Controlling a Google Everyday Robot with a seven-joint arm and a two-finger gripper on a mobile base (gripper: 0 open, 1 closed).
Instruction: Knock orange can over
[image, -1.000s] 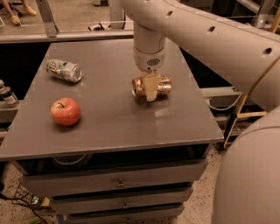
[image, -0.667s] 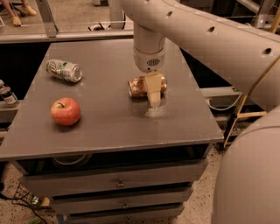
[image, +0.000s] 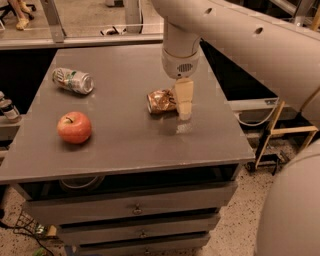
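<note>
Nearest to the camera stood a grey metal cabinet of drawers (image: 135, 207), and it carried the flat grey tabletop (image: 125, 150). On the near left part of that tabletop sat a round red apple (image: 74, 127), upright with its stem on top. Further in, a little right of the middle, the golden-orange metallic drink can (image: 161, 101) lay on its side, with its silver top turned to the left. My cream-coloured hand (image: 184, 112) pointed straight down from my thick white wrist (image: 180, 52) and stood at the right end of that can. It was astride that end of the can. Whether it touched the can, I could not tell. Whether my hand was wide or narrow, I could not tell either. Further back on the left, a white-and-green drink can (image: 73, 80) lay on its side, apart from the apple. Beyond the far edge of the tabletop was a pale speckled floor (image: 85, 15).
</note>
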